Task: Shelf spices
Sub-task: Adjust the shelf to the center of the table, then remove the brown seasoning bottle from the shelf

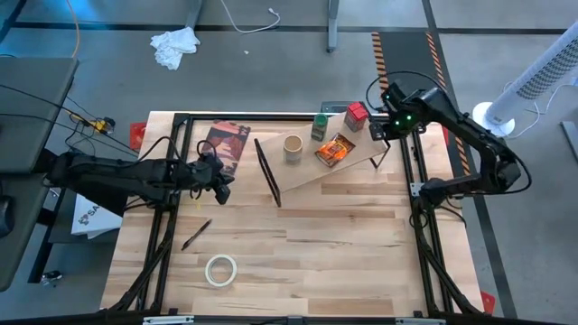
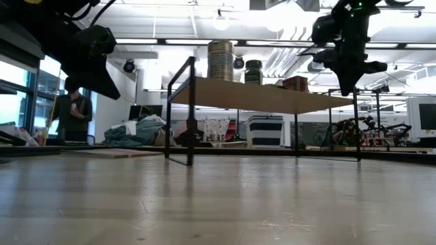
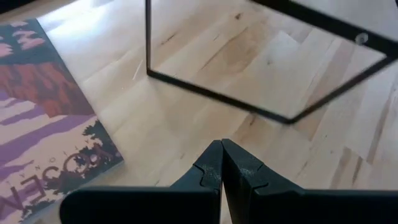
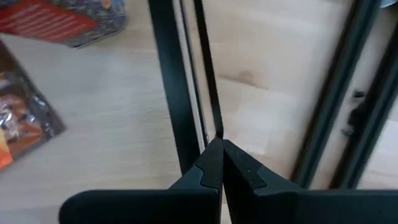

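The right gripper [image 1: 384, 129] is held above the far right end of the shelf [image 1: 307, 171], just beside the red square tin [image 1: 356, 115], with its fingers [image 4: 211, 165] pressed together on nothing. The left gripper [image 1: 219, 185] is stretched low over the table [image 1: 298, 262] near the shelf's left wire leg [image 1: 268, 171], its fingers [image 3: 214, 168] likewise clenched and empty. All four spices are seen standing on the shelf's light board: the tan-lidded round jar [image 1: 293, 146] toward the left, the green-lidded jar [image 1: 319, 125] beside it, the flat orange-brown packet [image 1: 333, 150] lying near the front edge, and the red tin at the far right. On the table, a dark maroon booklet [image 1: 226, 144] is seen by the left gripper, with a pen [image 1: 196, 234] and a white tape roll [image 1: 220, 269] nearer the front. In the low view, a person [image 2: 72, 112] is seen standing in the room beyond.
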Tool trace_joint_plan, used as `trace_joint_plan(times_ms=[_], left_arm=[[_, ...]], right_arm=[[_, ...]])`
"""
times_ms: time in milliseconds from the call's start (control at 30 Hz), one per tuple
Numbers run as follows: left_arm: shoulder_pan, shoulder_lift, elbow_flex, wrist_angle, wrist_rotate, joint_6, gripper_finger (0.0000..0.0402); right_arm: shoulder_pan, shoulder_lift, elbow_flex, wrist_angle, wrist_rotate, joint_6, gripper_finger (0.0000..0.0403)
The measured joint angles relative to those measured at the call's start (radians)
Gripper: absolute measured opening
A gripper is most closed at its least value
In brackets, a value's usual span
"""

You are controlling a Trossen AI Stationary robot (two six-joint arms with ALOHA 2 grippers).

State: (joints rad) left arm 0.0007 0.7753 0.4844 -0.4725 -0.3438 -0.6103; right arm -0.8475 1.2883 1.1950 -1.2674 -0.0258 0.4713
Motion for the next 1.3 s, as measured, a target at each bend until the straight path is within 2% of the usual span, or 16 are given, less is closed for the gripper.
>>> trace_joint_plan(times_ms=[333,500,833,1133,1300], left_arm=[[0.0,0.0,0.0,0.0,-0.036,0.03,0.0],[0.0,0.0,0.0,-0.001,-0.042,0.088,0.0],[0.0,0.0,0.001,-0.007,-0.073,0.091,0.0],[0.0,-0.029,0.02,-0.043,-0.032,0.091,0.0],[0.0,-0.075,0.055,-0.091,-0.048,0.123,0.0]], right_arm=[[0.282,-0.007,0.0,0.016,-0.001,0.213,0.0],[0.443,-0.007,0.0,0.029,0.039,0.354,0.0],[0.74,-0.007,0.0,0.075,0.124,0.644,0.0],[0.922,-0.007,0.0,0.037,0.148,0.81,0.0],[0.949,-0.007,0.0,-0.04,0.175,0.837,0.0]])
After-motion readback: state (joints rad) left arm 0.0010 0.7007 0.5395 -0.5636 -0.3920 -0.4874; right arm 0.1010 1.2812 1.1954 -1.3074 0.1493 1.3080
